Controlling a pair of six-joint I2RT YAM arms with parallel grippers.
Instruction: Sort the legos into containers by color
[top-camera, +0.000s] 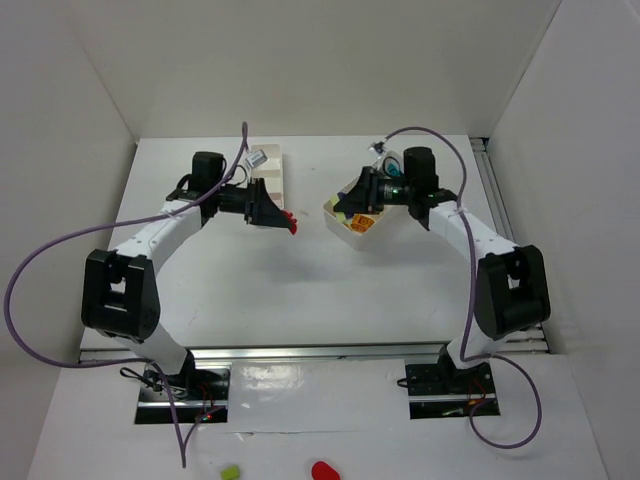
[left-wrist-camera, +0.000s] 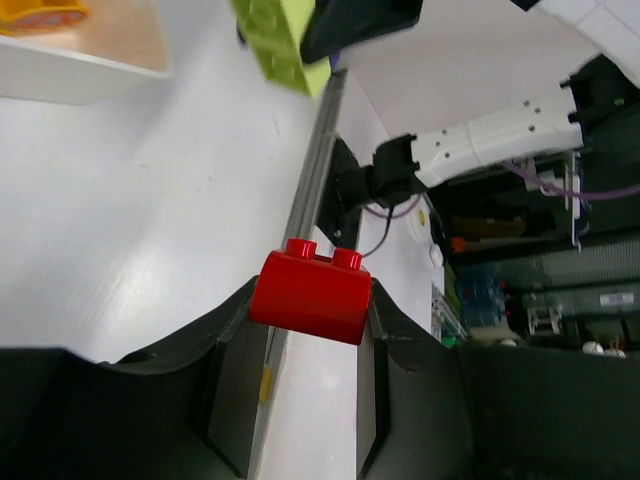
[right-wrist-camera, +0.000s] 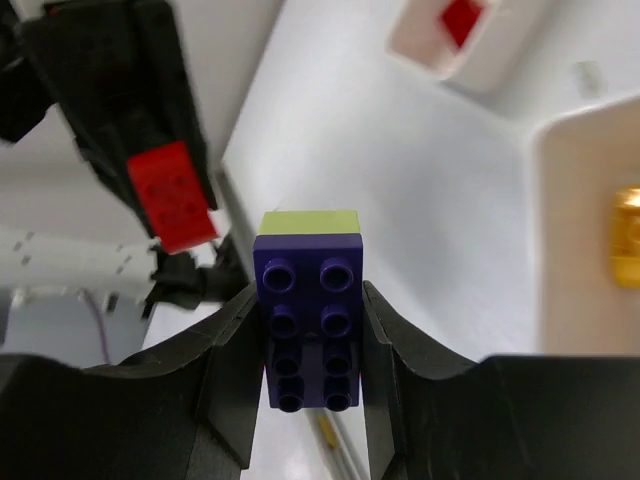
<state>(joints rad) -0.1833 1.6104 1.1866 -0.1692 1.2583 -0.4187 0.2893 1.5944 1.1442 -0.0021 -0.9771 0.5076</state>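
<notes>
Operator: Occlusion check. What can't be read?

Observer: From the top view, the right gripper (top-camera: 352, 204) hangs over the wider tray (right-wrist-camera: 580, 170) and covers much of it. An orange-yellow brick (top-camera: 365, 222) and a teal piece show inside, and the gripper's load is unreadable there. The right wrist view settles it: the fingers are clenched on a blue-purple brick (right-wrist-camera: 307, 330), studs toward the lens, with a lime green brick (right-wrist-camera: 308, 222) at its far end. How the two join is not resolved.

Operator: Left side?

Observer: The left gripper (top-camera: 285, 220) grasps a red brick (left-wrist-camera: 310, 293) by its sides, held in the air between the trays. The narrow tray (top-camera: 272, 180) sits left of centre, partly behind the arm. The right wrist view shows a red piece (right-wrist-camera: 462, 20) in it, blurred and cut by the frame top; I cannot tell which compartment.

Operator: Edges, room?

Observer: The grippers face each other, near but apart. Bare table (top-camera: 300, 290) lies on the near side of both, up to the metal rail (top-camera: 300, 352). Beyond the rail, a lime bit (top-camera: 230, 471) and a red bit (top-camera: 322, 468) sit at the frame's bottom edge, too small to identify.
</notes>
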